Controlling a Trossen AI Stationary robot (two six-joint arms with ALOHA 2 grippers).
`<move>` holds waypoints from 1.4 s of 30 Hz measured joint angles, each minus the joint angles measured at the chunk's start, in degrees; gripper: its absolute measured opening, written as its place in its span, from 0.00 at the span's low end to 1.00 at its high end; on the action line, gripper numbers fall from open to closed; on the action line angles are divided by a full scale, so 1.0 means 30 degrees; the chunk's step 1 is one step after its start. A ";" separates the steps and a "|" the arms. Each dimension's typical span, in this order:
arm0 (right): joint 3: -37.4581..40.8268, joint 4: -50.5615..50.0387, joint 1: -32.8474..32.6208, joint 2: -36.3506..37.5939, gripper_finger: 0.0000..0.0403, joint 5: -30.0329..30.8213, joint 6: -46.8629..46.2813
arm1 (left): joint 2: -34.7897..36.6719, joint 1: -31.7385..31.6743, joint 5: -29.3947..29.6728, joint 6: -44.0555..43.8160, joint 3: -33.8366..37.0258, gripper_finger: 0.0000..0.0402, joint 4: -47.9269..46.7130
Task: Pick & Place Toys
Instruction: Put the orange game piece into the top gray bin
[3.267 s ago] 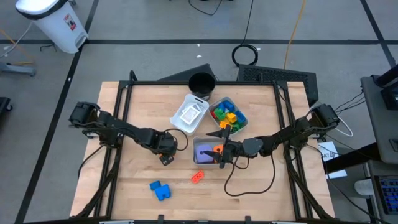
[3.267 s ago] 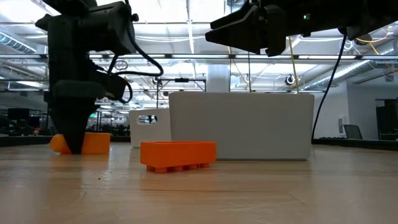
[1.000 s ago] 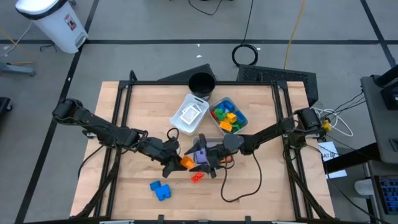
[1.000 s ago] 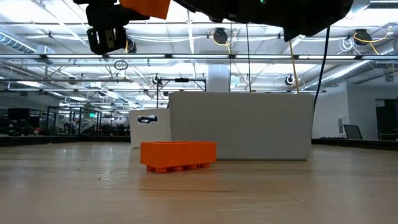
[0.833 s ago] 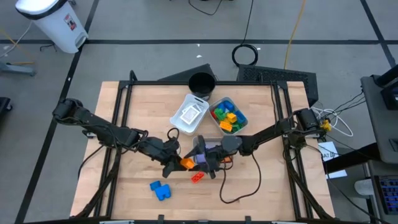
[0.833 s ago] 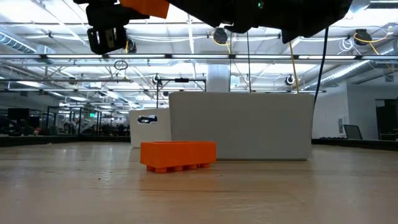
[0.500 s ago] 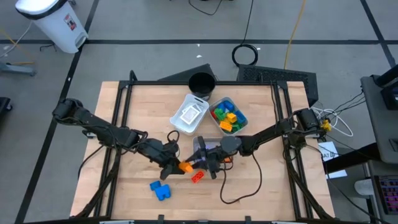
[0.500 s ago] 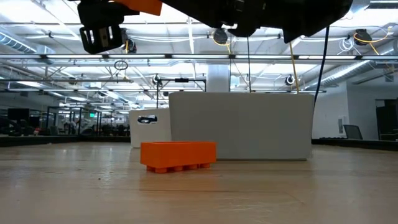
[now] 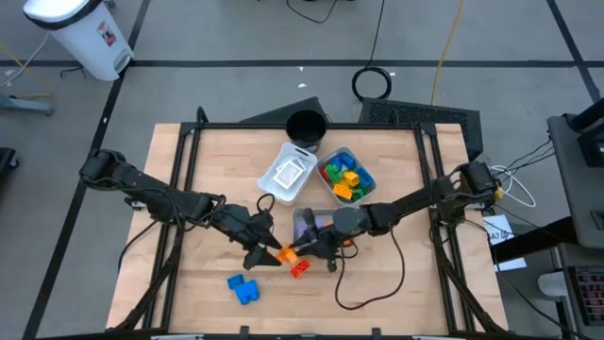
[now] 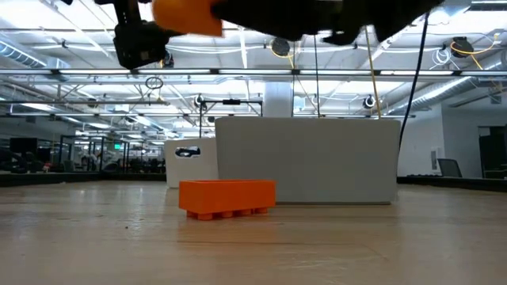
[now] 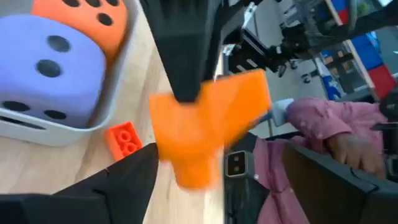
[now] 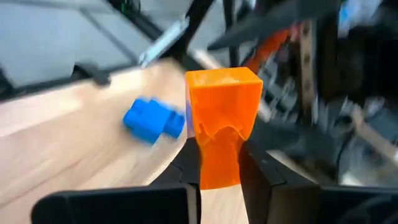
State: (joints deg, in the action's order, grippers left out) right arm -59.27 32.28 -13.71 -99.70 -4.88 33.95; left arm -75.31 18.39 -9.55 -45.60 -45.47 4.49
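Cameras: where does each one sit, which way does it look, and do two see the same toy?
High view: above the table, looking straight down; both arms show, left gripper and right gripper meeting.
Low view: at tabletop height, looking level past an orange brick to a white tray; arms overhead.
Left wrist view: on the left arm, facing a purple die; its open fingers show.
Right wrist view: on the right arm; its fingers grip the orange block.
Shared: both wrist views show that block.
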 joint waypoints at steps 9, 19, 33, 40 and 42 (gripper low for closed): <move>0.0551 -1.1521 0.0530 0.3913 0.09 0.7508 -0.4961 | 0.0015 0.0020 0.0893 0.0740 -0.0022 0.90 0.0119; 0.6833 -0.9586 0.4739 0.9599 0.09 1.2178 -0.7758 | 0.0015 0.0484 0.4823 0.1797 -0.0022 0.90 0.0046; 1.0346 -0.6118 0.8077 1.0427 0.11 0.9543 -1.0103 | 0.0015 0.0488 0.5385 0.2591 -0.0015 0.90 0.0031; 1.0346 -0.5671 0.8084 1.0346 0.26 0.9573 -1.0066 | 0.0015 0.0488 0.5402 0.2760 -0.0007 0.90 0.0024; 1.0346 -0.5543 0.8084 1.0346 0.31 0.9583 -1.0066 | 0.0015 0.0488 0.5402 0.2767 -0.0007 0.90 0.0024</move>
State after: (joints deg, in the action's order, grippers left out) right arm -28.23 15.65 10.55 -68.66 23.87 3.75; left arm -75.26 19.86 6.66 -37.30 -45.50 4.56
